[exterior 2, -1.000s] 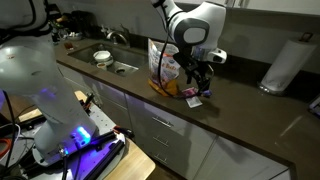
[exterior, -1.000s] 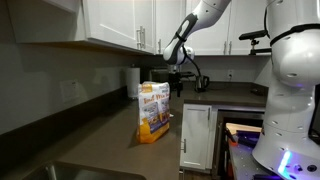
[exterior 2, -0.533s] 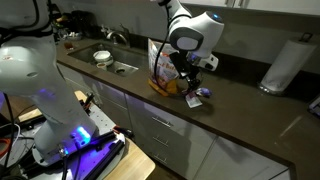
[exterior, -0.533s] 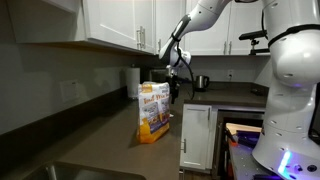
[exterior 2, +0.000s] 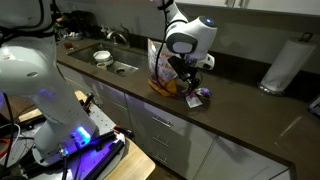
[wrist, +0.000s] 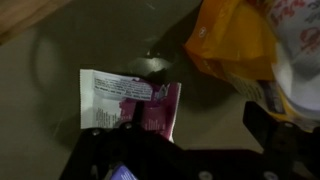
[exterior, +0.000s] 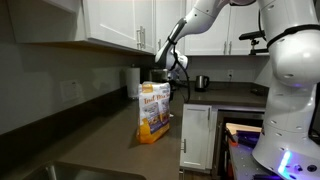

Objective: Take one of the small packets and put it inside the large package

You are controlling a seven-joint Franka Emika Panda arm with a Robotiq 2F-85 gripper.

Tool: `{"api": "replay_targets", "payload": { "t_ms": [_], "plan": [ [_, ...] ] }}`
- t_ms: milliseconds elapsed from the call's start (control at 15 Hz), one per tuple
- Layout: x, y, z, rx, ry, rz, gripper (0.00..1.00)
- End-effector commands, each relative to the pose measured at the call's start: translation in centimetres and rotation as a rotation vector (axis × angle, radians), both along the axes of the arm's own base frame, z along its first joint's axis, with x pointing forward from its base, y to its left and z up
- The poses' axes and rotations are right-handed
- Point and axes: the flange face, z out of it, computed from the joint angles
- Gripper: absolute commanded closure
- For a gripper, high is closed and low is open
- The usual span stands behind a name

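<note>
The small packet (wrist: 130, 101), dark reddish-pink with a white printed end, lies flat on the dark counter; it also shows in an exterior view (exterior 2: 198, 97). The large package (exterior: 153, 110), an upright orange-yellow and white snack bag, stands beside it and shows in the other views too (exterior 2: 162, 62) (wrist: 240, 40). My gripper (wrist: 208, 125) is open and empty, low over the packet beside the bag. Its left finger covers the packet's lower right edge. In both exterior views the gripper (exterior: 176, 88) (exterior 2: 185, 80) hangs close to the bag's side.
A white paper-towel roll (exterior 2: 283, 62) (exterior: 132, 80) stands at the back wall. A sink (exterior 2: 118, 67) with a white bowl (exterior 2: 101, 57) lies beyond the bag. A kettle (exterior: 201, 82) sits on the far counter. The counter's front edge (exterior 2: 200, 115) is close to the packet.
My gripper has moved down and toward the snack bag, but is still above the packet. The packet and the bag have not moved.
</note>
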Motion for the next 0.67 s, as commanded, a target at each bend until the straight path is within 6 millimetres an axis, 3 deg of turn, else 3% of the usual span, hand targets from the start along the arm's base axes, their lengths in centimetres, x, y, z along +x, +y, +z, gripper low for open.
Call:
{"api": "replay_targets", "payload": {
  "t_ms": [0,533,600],
  "plan": [
    [0.3,0.7,-1.5,-0.091,-0.048,0.08,0.0],
    [-0.3,1.4,-5.6,-0.239,-0.028,0.176,0.0],
    [-0.3,1.3,-6.0,-0.264,-0.027,0.194,0.25]
  ]
}}
